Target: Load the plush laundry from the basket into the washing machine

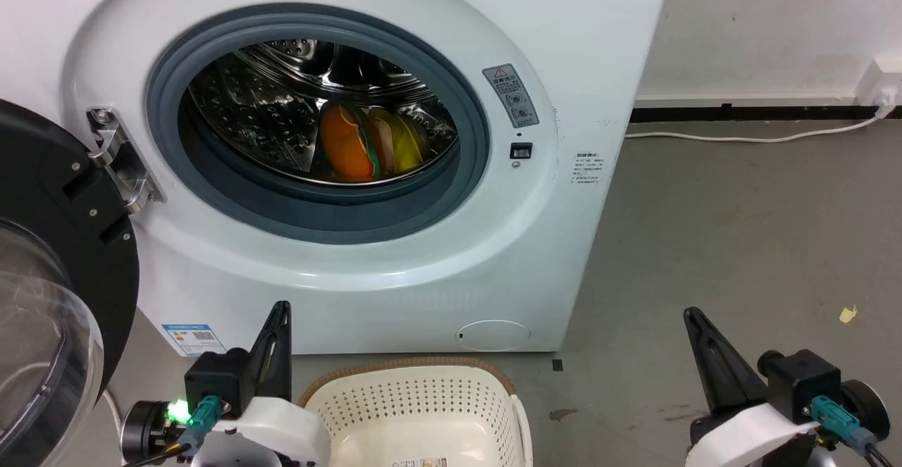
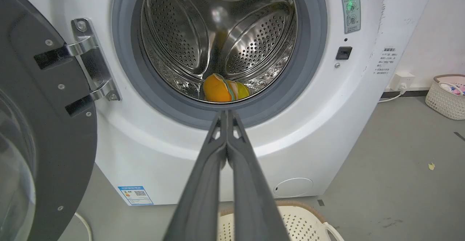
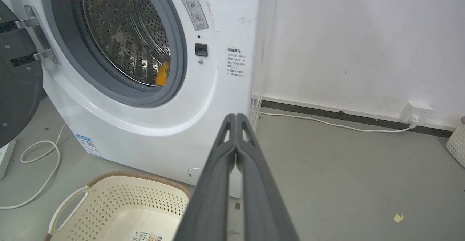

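Note:
The burger-like plush laundry (image 1: pixel 370 141) lies on its side inside the steel drum of the washing machine (image 1: pixel 564 44), orange bun to the left, yellow layer to the right; its orange side (image 2: pixel 219 88) and an orange sliver (image 3: pixel 162 73) also show. The cream basket (image 1: pixel 416 400) stands on the floor in front of the washer, with only a sticker on its floor (image 3: pixel 120 212). My left gripper (image 1: pixel 283 307) is shut and holds nothing, low at the basket's left. My right gripper (image 1: pixel 689 312) is shut too, off to the right above bare floor. In the wrist views the left gripper (image 2: pixel 227 112) and right gripper (image 3: pixel 236 115) have their fingers pressed together.
The washer's black-rimmed door (image 1: pixel 49 277) hangs wide open at the left on its steel hinge (image 1: pixel 116 157). A white cable (image 1: pixel 747 136) runs along the wall base to a socket (image 3: pixel 416 112). Another small basket (image 2: pixel 447 95) sits far right. Grey floor lies open to the right.

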You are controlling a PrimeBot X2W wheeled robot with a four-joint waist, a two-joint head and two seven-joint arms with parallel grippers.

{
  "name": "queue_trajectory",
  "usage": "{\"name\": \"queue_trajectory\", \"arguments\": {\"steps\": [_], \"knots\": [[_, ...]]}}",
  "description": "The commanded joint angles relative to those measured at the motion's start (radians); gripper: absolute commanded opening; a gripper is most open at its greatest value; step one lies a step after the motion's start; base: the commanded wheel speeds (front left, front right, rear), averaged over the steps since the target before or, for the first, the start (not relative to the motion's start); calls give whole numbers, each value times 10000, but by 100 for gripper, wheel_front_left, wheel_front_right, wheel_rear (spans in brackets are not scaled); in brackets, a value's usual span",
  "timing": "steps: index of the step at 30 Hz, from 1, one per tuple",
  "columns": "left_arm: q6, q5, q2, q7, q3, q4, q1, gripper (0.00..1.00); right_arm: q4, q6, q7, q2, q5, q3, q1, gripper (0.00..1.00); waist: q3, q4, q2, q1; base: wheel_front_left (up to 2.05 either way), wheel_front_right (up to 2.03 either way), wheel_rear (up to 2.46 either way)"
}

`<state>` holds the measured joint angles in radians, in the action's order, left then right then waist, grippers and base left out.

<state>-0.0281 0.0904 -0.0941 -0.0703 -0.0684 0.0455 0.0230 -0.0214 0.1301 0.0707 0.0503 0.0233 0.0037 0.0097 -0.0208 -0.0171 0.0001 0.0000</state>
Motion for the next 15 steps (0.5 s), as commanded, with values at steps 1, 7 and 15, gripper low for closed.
{"name": "queue_trajectory", "arguments": {"steps": [1, 7, 15], "knots": [[56, -122, 66, 60, 92, -78, -129, 0, 70, 4, -58, -1, -71, -22, -73, 0, 10, 9, -1, 0, 0, 0, 0], [113, -320, 160, 223, 242, -174, -155, 0, 106, 5, -222, -1, -112, -26, -79, 0, 61, 50, -1, 0, 0, 0, 0], [170, -518, 254, 385, 391, -269, -180, 0, 143, 5, -386, -1, -153, -30, -85, 0, 111, 91, -1, 0, 0, 0, 0]]}}
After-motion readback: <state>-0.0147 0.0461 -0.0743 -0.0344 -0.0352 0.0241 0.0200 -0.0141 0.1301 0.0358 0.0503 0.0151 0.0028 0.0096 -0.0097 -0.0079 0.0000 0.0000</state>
